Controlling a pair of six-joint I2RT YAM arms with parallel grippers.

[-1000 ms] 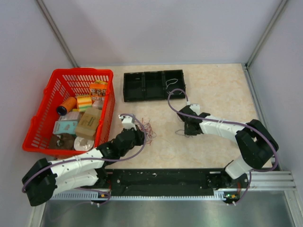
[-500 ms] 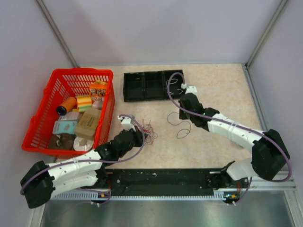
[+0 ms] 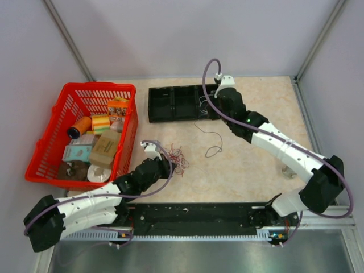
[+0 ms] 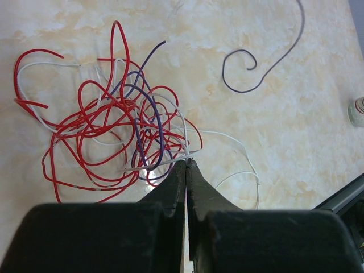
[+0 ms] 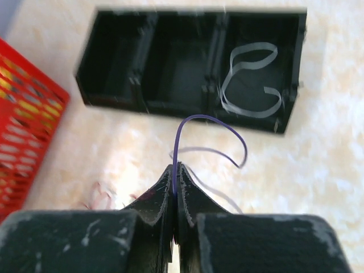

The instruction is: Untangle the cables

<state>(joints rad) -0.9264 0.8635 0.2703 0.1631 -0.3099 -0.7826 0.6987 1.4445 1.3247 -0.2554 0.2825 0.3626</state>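
In the left wrist view the left fingers (image 4: 170,190) are pressed together, their tips seemingly nipping a white strand at the near edge of the tangle (image 4: 119,119), which spreads ahead and left of them on the worktop (image 4: 296,142). In the right wrist view the right fingers (image 5: 165,196) are clamped on the purple cable (image 5: 177,142), with the black tray (image 5: 139,85) just beyond and a white cable (image 5: 250,85) in its right compartment. I would lift until the tail clears the wall, then release over a free compartment. From above, nothing in the red basket (image 3: 96,85), far left of the fingers, is legible.
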